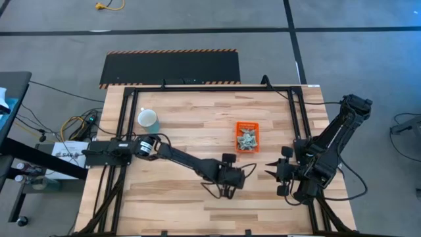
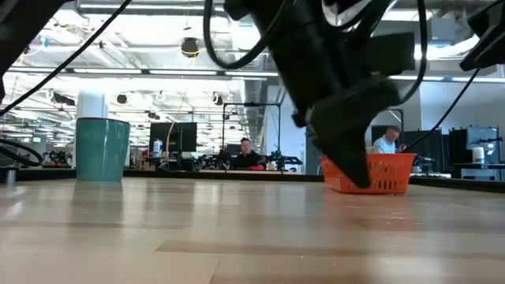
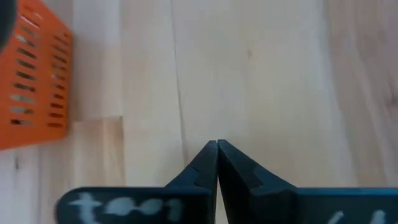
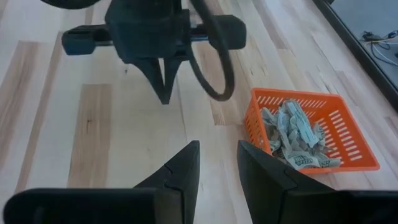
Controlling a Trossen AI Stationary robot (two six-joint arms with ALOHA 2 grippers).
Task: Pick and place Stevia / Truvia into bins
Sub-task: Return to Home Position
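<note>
The orange bin [image 1: 247, 137] [image 4: 348, 134] stands on the table right of centre, and a heap of pale green and white Stevia / Truvia packets [image 4: 293, 132] lies in it. My left gripper [image 3: 217, 145] [image 4: 164, 94] hangs shut over bare wood just near of the bin. It slants down, and nothing shows between its fingers. In the low view its tip [image 2: 361, 181] stands in front of the bin. My right gripper [image 4: 217, 155] [image 1: 270, 172] waits open near the table's right edge, pointing toward the left gripper and the bin.
A white and light-blue cup [image 1: 148, 118] [image 2: 101, 148] stands at the far left of the table. Black frame rails [image 1: 299, 112] run along the table's edges. Bare wood [image 1: 191, 125] lies between the cup and the bin. People sit in the room behind.
</note>
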